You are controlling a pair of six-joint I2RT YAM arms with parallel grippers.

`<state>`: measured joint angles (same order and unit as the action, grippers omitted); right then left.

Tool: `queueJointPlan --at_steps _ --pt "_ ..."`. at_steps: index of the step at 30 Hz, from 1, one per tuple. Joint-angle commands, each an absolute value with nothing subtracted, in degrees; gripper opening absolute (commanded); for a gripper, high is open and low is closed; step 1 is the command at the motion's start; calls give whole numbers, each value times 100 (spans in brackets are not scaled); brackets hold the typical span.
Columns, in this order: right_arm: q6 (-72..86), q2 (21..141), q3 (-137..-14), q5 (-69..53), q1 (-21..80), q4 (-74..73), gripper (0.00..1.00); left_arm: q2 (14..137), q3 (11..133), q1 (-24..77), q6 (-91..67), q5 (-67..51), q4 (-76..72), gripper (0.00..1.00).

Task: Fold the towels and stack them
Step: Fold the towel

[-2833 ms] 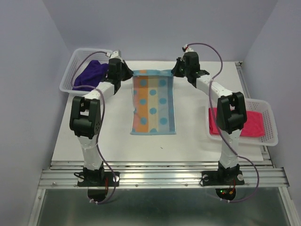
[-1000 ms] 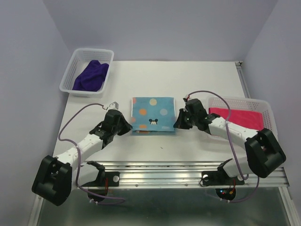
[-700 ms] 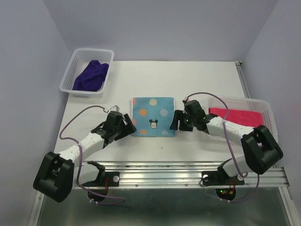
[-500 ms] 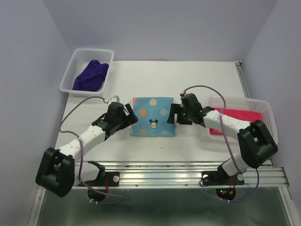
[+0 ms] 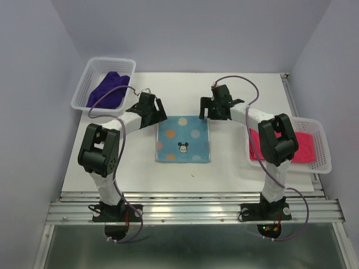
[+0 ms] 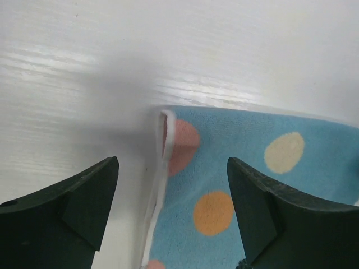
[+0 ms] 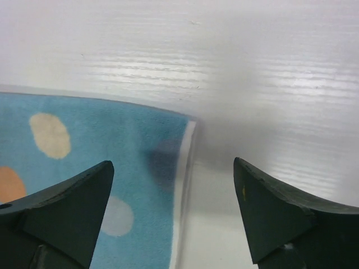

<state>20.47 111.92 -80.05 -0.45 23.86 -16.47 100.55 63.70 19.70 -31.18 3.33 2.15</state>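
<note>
We have just let go: the left jaws and right jaws now stand wide and empty, each above a far corner of the blue dotted towel (image 5: 183, 139), which lies folded once on the surface (image 5: 241, 162) between them. Another fold looks due.

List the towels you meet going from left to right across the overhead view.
purple towel → blue towel → pink towel
</note>
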Motion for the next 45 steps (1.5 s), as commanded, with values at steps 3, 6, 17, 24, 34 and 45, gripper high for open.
queueJointPlan --at_steps 3,6,17,24,34,45 --pt "1705 11601 -8631 -360 2162 -1828 78 10599 7005 1819 -2672 35 264 71" --pt "1574 11838 -8771 -518 2118 -1872 62 10845 7189 1784 -2611 35 255 65" --pt "1371 12278 -8965 -764 2083 -1907 32 11478 7497 1749 -2514 -220 308 9" --pt "1187 12060 -8860 -1063 2083 -1776 1 11128 7384 1749 -2452 -185 176 0" --pt "1344 9997 -6982 -1705 2092 -862 1 9239 5539 1775 -2768 -545 -939 0" --pt "1854 7676 -4722 -2303 2311 -387 1 6673 3130 2232 -3383 -730 -1433 0"
